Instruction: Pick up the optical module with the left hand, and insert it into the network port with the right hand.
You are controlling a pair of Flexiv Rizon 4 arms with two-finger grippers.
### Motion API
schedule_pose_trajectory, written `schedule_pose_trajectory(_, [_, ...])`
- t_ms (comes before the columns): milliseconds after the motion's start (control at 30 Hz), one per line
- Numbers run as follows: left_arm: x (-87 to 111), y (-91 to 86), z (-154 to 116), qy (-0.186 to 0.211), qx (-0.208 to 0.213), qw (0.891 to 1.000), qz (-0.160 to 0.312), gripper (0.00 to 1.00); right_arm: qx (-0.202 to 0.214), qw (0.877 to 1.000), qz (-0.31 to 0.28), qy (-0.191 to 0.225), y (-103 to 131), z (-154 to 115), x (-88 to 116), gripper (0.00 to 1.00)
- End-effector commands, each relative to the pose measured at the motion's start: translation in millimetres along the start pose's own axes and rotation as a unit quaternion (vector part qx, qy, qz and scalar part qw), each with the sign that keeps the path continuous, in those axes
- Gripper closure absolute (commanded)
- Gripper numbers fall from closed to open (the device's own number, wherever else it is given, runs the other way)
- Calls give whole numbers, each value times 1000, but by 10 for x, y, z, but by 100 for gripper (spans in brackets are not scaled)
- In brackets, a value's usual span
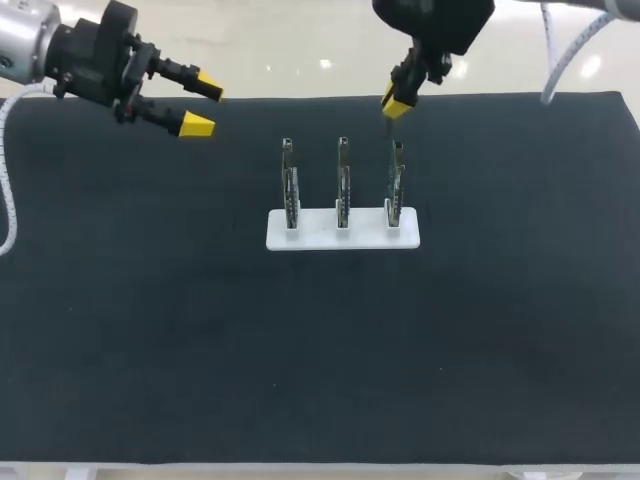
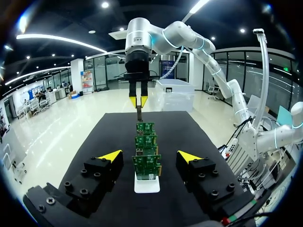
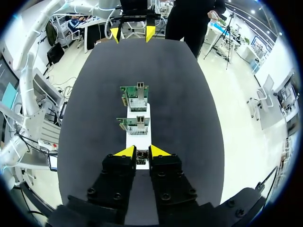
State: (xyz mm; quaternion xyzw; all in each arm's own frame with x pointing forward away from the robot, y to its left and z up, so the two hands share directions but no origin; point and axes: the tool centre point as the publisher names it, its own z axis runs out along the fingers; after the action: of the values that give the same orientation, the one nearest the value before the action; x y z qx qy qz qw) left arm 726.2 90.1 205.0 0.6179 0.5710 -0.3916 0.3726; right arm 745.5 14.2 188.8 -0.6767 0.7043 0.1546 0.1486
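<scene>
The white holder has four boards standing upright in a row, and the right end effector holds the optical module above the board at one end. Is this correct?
Not quite. The head view shows three boards in the white holder, not four. They stand upright in a row, and the right end effector holds the optical module above the board at one end.

In right tool, optical module too small for detail.

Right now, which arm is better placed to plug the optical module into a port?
Right. The right gripper is shut on the optical module just above the end board; the left gripper is open, empty and off to the side of the boards.
</scene>
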Motion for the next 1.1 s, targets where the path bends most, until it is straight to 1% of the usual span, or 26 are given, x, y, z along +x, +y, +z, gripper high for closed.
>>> schedule_pose_trajectory(33, [-2, -5, 3, 1, -1, 1000, 0, 0, -5, 1000, -2, -4, -2, -36, 59, 100])
schedule_pose_trajectory(300, [-2, -5, 3, 1, -1, 1000, 0, 0, -7, 1000, -3, -3, 36, -31, 109, 100])
schedule_pose_trajectory(1100, [-2, -5, 3, 1, -1, 1000, 0, 0, -6, 1000, 0, -5, 25, 22, 143, 100])
